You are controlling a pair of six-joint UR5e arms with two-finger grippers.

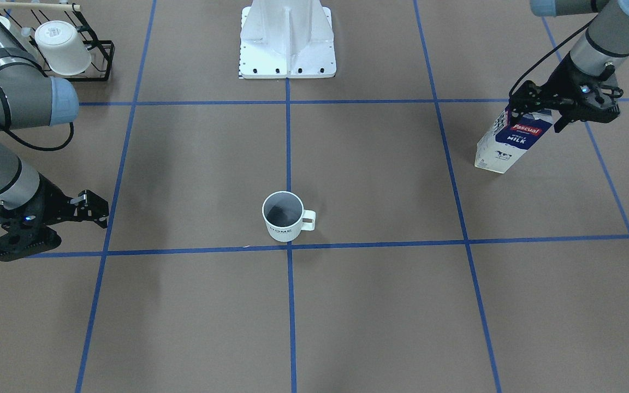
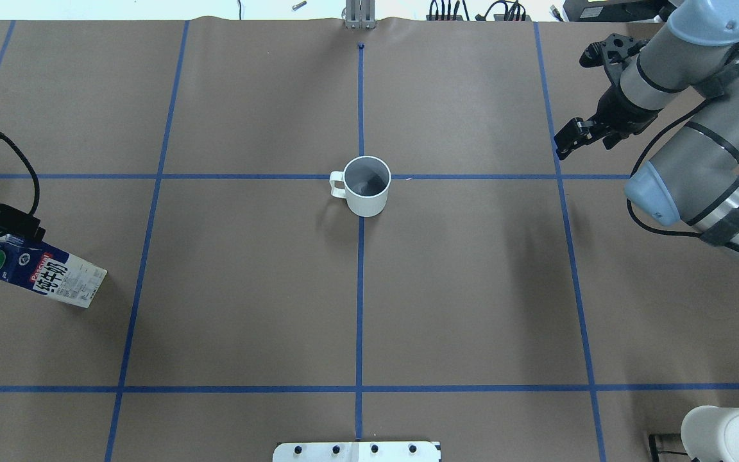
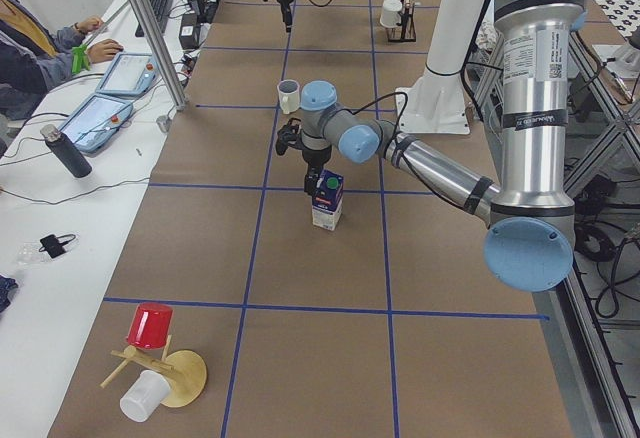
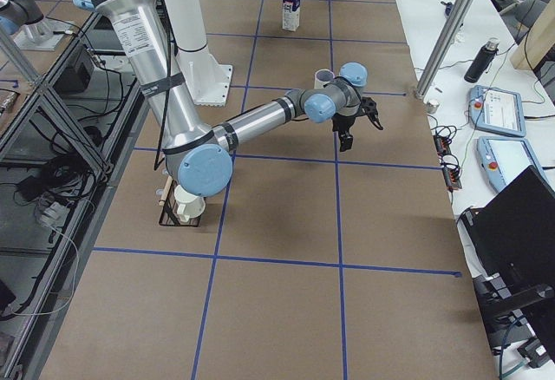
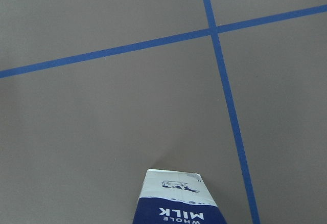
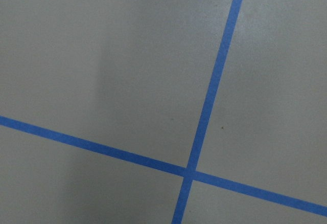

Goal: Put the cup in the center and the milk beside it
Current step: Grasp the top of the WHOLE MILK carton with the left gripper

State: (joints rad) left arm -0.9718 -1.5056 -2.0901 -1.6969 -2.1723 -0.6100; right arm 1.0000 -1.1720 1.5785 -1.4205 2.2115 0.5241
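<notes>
Near the robot's base, a white mug hangs on a black rack at the right near corner. Farther out on the robot's left, the left gripper is open around the top of the milk, which stands upright on the brown table, well apart from the center. The cup sits upright touching the center crossing, just on its near side, handle pointing to the robot's left. Far right, the right gripper hovers above the table with jaws spread, grasping nothing, near a blue tape line, well apart from the cup.
</notes>
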